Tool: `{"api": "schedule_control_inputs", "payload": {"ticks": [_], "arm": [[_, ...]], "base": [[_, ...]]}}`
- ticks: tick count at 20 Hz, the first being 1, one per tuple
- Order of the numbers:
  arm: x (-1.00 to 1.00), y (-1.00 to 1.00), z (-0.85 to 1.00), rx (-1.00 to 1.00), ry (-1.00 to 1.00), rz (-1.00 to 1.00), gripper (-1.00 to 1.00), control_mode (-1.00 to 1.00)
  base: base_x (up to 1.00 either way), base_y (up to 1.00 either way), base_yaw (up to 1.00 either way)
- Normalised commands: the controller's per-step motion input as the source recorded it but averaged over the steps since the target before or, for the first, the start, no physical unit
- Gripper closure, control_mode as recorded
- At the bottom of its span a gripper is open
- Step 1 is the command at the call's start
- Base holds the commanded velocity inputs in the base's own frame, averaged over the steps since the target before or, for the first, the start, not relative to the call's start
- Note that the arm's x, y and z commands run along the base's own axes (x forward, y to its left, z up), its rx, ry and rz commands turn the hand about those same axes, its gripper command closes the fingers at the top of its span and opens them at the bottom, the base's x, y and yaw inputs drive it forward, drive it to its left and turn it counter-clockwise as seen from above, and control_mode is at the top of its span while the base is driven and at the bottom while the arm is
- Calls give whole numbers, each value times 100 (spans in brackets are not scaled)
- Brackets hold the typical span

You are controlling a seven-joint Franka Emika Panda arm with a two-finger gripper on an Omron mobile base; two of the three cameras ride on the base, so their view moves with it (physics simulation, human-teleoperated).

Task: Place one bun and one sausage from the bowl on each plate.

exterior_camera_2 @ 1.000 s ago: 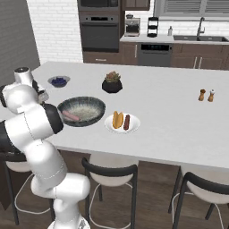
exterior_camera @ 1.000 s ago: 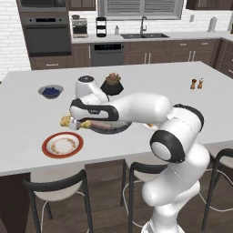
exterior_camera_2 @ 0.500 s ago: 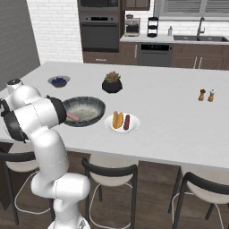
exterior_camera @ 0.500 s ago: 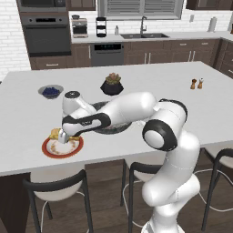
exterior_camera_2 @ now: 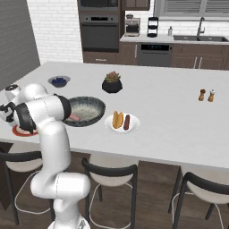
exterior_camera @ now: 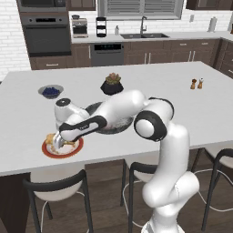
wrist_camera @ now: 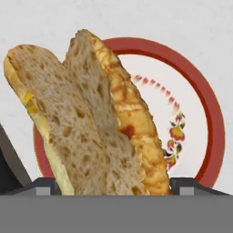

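Bun (wrist_camera: 91,118) is in your jaws, split side toward the hand camera, hanging right over the red-rimmed plate (wrist_camera: 214,136). The jaws are closed on it; their tips sit at either side of the bun's lower end in the hand view. From the left base view the gripper (exterior_camera: 58,142) is down at that plate (exterior_camera: 47,150) near the front left edge of the desk (exterior_camera: 182,109). Whether the bun already touches the plate, I cannot tell.

Step in hand, as I read it: putting the bun on the second plate. The white plate (exterior_camera_2: 134,127) to the right of the bowl (exterior_camera_2: 96,107) already carries a bun (exterior_camera_2: 117,120) and a sausage (exterior_camera_2: 126,122), so that one looks done. One sausage (exterior_camera_2: 74,117) lies in the bowl, at its near rim.

Next move, my call:
- lower until the bun rests on the plate, off to one side so there is room for the sausage
- open the jaws, lift straight up so you don't drag it off
- swing right to the bowl, just beside this plate, and take the sausage

Risk: the bun is tall and tilted in the grip, so it may roll on release.
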Motion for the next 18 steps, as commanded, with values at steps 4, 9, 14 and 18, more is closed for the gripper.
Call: {"api": "schedule_control_inputs", "payload": {"ticks": [4,9,14,18], "arm": [[58,0,0,-9,8,0,100,-100],[36,0,-15,-4,6,0,100,-100],[14,0,-42,0,0,0,100,-100],[0,-8,-16,0,-1,0,100,-100]], "base": [[0,0,0],[0,0,0],[0,0,0],[0,0,0]]}}
